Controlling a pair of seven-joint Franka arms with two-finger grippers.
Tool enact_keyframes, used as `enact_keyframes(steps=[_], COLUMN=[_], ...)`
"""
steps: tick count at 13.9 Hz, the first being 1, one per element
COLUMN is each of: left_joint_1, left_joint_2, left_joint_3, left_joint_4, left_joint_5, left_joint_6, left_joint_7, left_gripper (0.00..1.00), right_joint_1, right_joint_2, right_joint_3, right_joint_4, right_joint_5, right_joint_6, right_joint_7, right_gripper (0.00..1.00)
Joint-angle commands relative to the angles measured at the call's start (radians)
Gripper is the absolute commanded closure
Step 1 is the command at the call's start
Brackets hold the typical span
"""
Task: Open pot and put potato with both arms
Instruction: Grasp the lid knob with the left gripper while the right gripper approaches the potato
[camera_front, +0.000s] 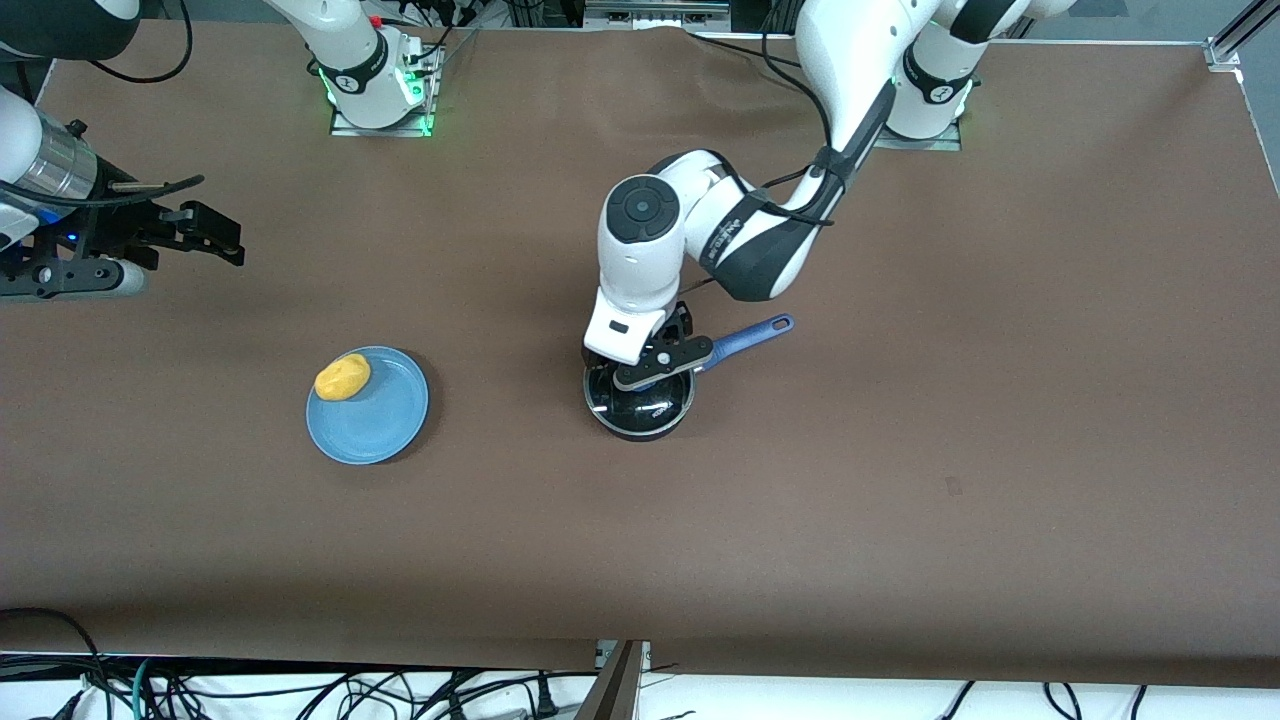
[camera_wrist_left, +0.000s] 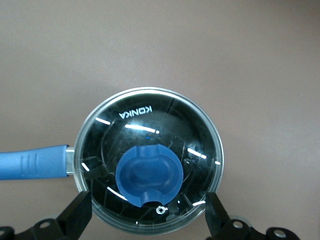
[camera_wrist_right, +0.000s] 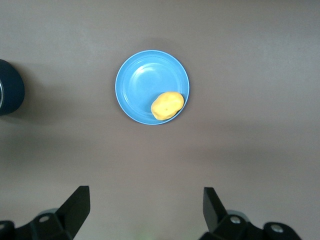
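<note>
**A:** Where is the pot?

**B:** The pot (camera_front: 640, 402) stands on the brown bench (camera_front: 900, 480), about midway between the two arms' ends. Its glass lid (camera_wrist_left: 150, 155) is on, with the blue knob (camera_wrist_left: 149, 175) at the middle of the lid. The blue handle (camera_front: 745, 338) points toward the left arm's end of the bench and slightly away from the front camera.

**A:** And the left gripper?

**B:** The left gripper (camera_wrist_left: 149, 212) hangs right over the pot. In the left wrist view its two black fingers (camera_wrist_left: 75, 215) are spread wide, one at each edge of the lid, and the knob sits between them. They grasp nothing; I cannot tell whether they touch the rim.

**A:** The potato?

**B:** The potato (camera_front: 343, 377) lies on a light-blue plate (camera_front: 375, 420), at the plate's edge that is farther from the front camera and toward the right arm's end. The plate is well apart from the pot, toward the right arm's end of the bench.

**A:** What about the right arm?

**B:** The right gripper (camera_wrist_right: 145, 210) is up in the air over bare bench at that end. The right wrist view shows its fingers (camera_wrist_right: 76, 207) apart and empty, with the plate and potato in sight below.
</note>
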Motion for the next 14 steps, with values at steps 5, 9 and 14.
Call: enact_keyframes(steps=[5, 9, 14], left_joint_1=[-0.032, -0.038, -0.048], left_joint_2=[0.058, 0.077, 0.100], left_joint_3=[0.023, 0.028, 0.046], left_joint_4=[0.062, 0.065, 0.094], left_joint_5=[0.025, 0.025, 0.025], left_joint_6=[-0.022, -0.017, -0.016], left_joint_7=[-0.020, -0.021, -0.029], left_gripper=[0.00, 0.00, 0.00], right_joint_1=[-0.011, -0.011, -0.011], right_joint_2=[0.036, 0.055, 0.094], right_joint_3=[0.003, 0.003, 0.003], right_joint_4=[0.018, 0.018, 0.016], right_joint_5=[0.009, 0.001, -0.002], right_joint_6=[0.003, 0.000, 0.000], right_joint_7=[-0.006, -0.014, -0.011], right_gripper=[0.00, 0.00, 0.00])
